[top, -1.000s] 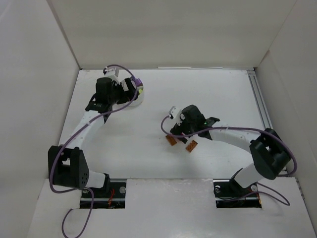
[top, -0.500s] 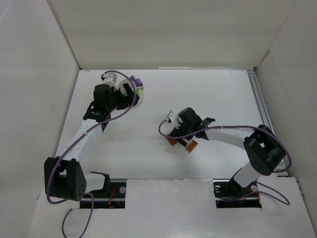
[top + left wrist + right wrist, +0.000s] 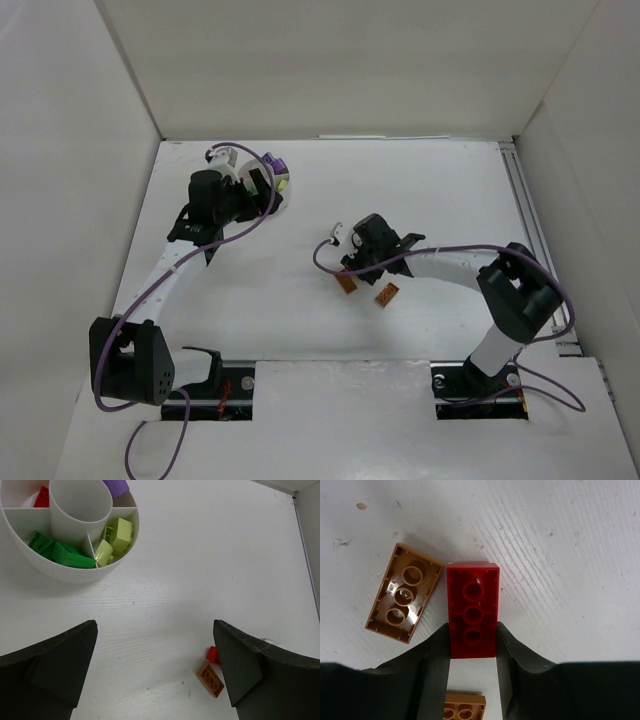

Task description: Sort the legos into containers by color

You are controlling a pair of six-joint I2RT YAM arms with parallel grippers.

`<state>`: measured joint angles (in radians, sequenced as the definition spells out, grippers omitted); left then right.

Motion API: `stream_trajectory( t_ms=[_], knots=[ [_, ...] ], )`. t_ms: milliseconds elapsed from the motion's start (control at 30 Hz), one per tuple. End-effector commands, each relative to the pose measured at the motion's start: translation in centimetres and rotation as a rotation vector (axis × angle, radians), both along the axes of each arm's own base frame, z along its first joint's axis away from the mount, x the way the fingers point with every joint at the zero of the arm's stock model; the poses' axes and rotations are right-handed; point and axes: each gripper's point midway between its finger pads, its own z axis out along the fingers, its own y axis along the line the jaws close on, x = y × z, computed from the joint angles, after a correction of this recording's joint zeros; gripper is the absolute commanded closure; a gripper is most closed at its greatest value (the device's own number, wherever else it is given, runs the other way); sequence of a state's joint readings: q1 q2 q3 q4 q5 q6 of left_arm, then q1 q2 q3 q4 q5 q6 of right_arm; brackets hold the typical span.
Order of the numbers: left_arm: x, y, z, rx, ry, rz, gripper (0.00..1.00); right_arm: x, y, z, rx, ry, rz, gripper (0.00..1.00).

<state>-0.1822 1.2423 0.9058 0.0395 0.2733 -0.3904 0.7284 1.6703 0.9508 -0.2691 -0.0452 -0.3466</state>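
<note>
White dish (image 3: 75, 575) holds colour-sorted legos (image 3: 62, 554) | left gripper (image 3: 154, 626) apart | right gripper (image 3: 472, 630) grips red brick (image 3: 472, 592)

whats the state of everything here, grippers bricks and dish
left gripper: open, empty
right gripper: shut on the red brick
red brick: clamped between the fingers, underside up
orange-brown brick: lying loose, underside up
dish: upright, green bricks and pale yellow-green bricks in separate wedges
</note>
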Motion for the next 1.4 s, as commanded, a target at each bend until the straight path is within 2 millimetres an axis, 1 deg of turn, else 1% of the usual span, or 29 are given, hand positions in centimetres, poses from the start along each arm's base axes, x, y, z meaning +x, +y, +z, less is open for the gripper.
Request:
stream_trajectory(
  t_ms=[0,67,100,133,167,200,233,267,300,433,467,533,600,633,667,700,733,867,900,933,967,1000,1033,1067,1167,1233,1267,1333,1367],
  knots=[
    [-0.8,-1.4,2.0,-0.025,-0.057,-0.095,0.00,0.8,2.0,3.1,0.079,-0.061,0.047,0.76],
    [-1.3,-2.1,1.9,-0.037,-0.062,-0.147,0.00,0.1,1.6,3.5,0.093,-0.079,0.071,0.79],
    [-1.7,-2.7,1.9,-0.054,-0.064,-0.185,0.00,0.4,2.0,5.6,0.139,-0.139,0.095,0.79],
    [-2.8,-4.1,2.1,-0.096,-0.067,-0.284,0.00,0.3,2.2,6.5,0.165,-0.165,0.113,0.80],
    [-3.5,-4.9,1.9,-0.121,-0.083,-0.343,0.00,0.2,2.4,7.3,0.187,-0.190,0.130,0.80],
    [-4.1,-5.6,2.0,-0.143,-0.097,-0.398,0.00,0.2,2.6,9.0,0.226,-0.245,0.156,0.80],
    [-5.8,-7.2,2.3,-0.186,-0.097,-0.502,0.00,0.2,2.8,10.2,0.255,-0.271,0.163,0.80],
    [-6.3,-7.9,2.3,-0.195,-0.117,-0.542,0.00,-0.1,3.1,11.0,0.279,-0.290,0.190,0.80],
    [-7.3,-9.4,2.6,-0.209,-0.118,-0.593,0.00,-0.1,3.5,13.1,0.327,-0.340,0.214,0.82],
    [-8.9,-12.7,1.8,-0.223,-0.095,-0.692,0.00,-0.4,4.2,16.4,0.402,-0.411,0.260,0.82],
    [-10.4,-14.2,2.0,-0.258,-0.077,-0.759,0.02,-0.4,4.5,16.9,0.413,-0.414,0.268,0.82],
    [-10.7,-15.2,2.3,-0.280,-0.089,-0.790,0.04,-0.4,4.5,17.8,0.421,-0.437,0.275,0.80],
    [-11.2,-16.2,2.9,-0.291,-0.103,-0.820,0.05,-0.5,4.6,17.8,0.426,-0.434,0.282,0.80],
    [-11.6,-16.5,2.9,-0.300,-0.092,-0.827,0.07,-0.4,4.6,18.6,0.436,-0.449,0.282,0.80],
    [-11.1,-16.6,3.0,-0.296,-0.096,-0.816,0.07,-0.4,4.6,18.6,0.436,-0.449,0.282,0.80],
    [-11.4,-17.1,2.6,-0.297,-0.083,-0.830,0.09,-0.4,4.6,18.6,0.436,-0.449,0.282,0.80],
    [-11.5,-17.3,2.6,-0.294,-0.083,-0.827,0.09,-0.6,4.7,19.2,0.448,-0.467,0.297,0.80],
    [-11.1,-17.7,2.2,-0.288,-0.074,-0.818,0.26,-1.1,5.0,20.2,0.484,-0.484,0.324,0.80],
    [-10.8,-17.7,1.7,-0.282,-0.064,-0.802,0.30,-1.2,5.1,20.8,0.500,-0.497,0.332,0.80],
    [-10.6,-17.7,1.7,-0.279,-0.065,-0.793,0.33,-1.5,5.1,20.3,0.499,-0.485,0.340,0.80],
    [-10.6,-17.9,1.3,-0.276,-0.057,-0.791,0.36,-1.7,5.1,20.7,0.505,-0.496,0.356,0.80],
    [-10.6,-18.0,1.5,-0.283,-0.059,-0.789,0.41,-1.7,5.1,20.7,0.505,-0.497,0.356,0.79],
    [-10.6,-18.0,1.5,-0.283,-0.059,-0.789,0.53,-1.7,5.1,20.7,0.505,-0.497,0.356,0.79],
    [-10.3,-18.1,1.6,-0.283,-0.059,-0.789,0.54,-1.9,5.1,20.3,0.505,-0.485,0.363,0.79],
    [-10.6,-18.4,1.6,-0.283,-0.058,-0.798,0.55,-2.3,5.4,20.3,0.514,-0.482,0.391,0.79],
    [-10.5,-18.5,1.4,-0.283,-0.058,-0.798,0.55,-2.2,5.5,19.9,0.508,-0.473,0.391,0.79],
    [-10.4,-18.5,1.8,-0.284,-0.067,-0.799,0.55,-2.1,5.6,19.6,0.503,-0.465,0.390,0.79],
    [-10.4,-18.5,1.8,-0.290,-0.060,-0.797,0.51,-2.0,5.6,19.3,0.494,-0.463,0.396,0.79],
    [-10.4,-18.5,1.8,-0.290,-0.060,-0.797,0.51,-2.1,5.8,18.9,0.495,-0.451,0.403,0.79]
  ],
)
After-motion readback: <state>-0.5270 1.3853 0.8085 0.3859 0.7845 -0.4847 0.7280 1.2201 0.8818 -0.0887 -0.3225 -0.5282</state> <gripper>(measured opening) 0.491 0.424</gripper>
